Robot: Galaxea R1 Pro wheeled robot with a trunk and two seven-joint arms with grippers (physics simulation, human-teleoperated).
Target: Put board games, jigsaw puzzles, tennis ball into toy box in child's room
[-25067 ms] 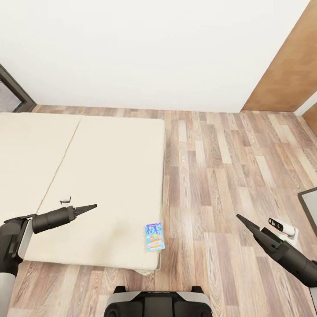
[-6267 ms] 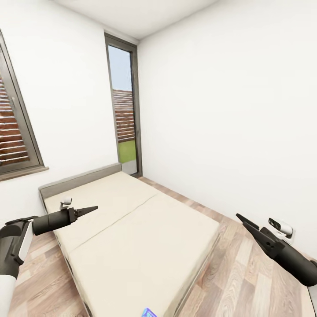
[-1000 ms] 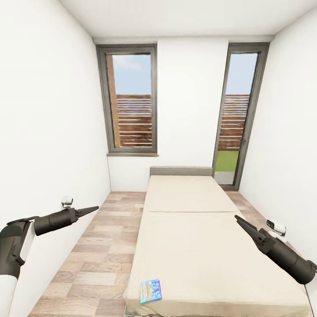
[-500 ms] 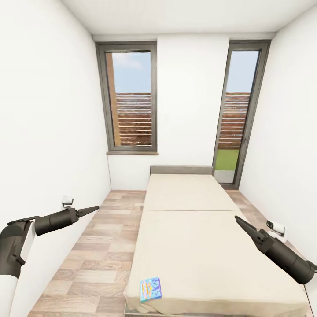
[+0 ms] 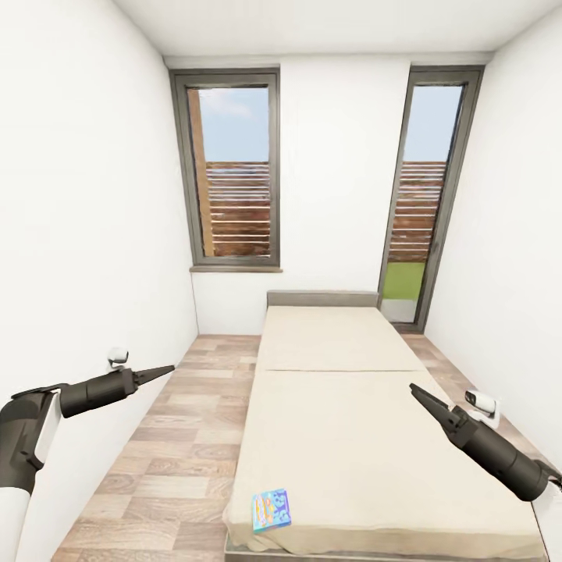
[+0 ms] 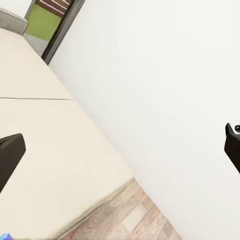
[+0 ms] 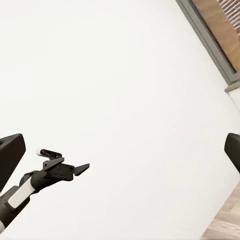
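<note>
Board game (image 5: 272,510) lies flat on the bed (image 5: 367,437), at the near left corner of the mattress, just inside the foot edge, long axis roughly across the bed's width, slightly skewed. It sits low in the head view, between the two arms and below both tips. Left tool (image 5: 162,369) hovers over the floor beside the bed, up and left of the box; right tool (image 5: 416,390) hovers over the mattress, up and right of it. Left looks a bit nearer, but both are well apart from the box. Both tools are open, fingers wide apart, holding nothing. A reach down and forward seems needed, probably after the base closes in.
</note>
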